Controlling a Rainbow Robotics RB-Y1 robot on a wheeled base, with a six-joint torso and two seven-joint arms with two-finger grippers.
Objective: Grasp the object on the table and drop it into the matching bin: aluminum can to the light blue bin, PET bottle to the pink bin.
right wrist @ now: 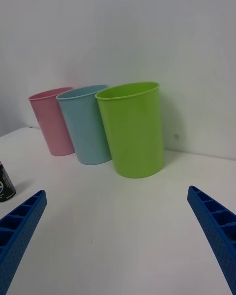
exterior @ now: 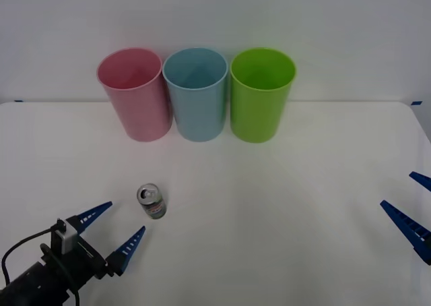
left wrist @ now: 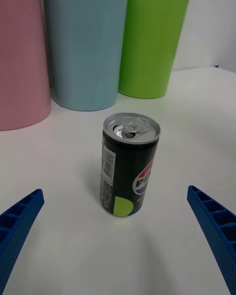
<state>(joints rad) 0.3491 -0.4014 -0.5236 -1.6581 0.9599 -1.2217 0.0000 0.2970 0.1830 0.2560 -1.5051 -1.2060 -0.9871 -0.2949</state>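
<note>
Standing upright on the table [exterior: 283, 211], the aluminum can [exterior: 151, 201] has bare surface all round, well short of the light blue bin [exterior: 196, 94]. Left pincer [exterior: 114, 228] sits low just before it, spread wide, holding nothing. Right pincer [exterior: 411, 205] waits at the right edge, likewise open.

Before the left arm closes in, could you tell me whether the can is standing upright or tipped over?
Upright: the aluminum can stands on its base on the table, silver top facing up, ahead of the open left gripper.

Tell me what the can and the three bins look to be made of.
The aluminum can: likely metal, with a shiny silver top, pull tab and glossy printed body. The pink bin, light blue bin and lime green bin: apparently plastic, with uniform colour and a dull sheen.
</note>
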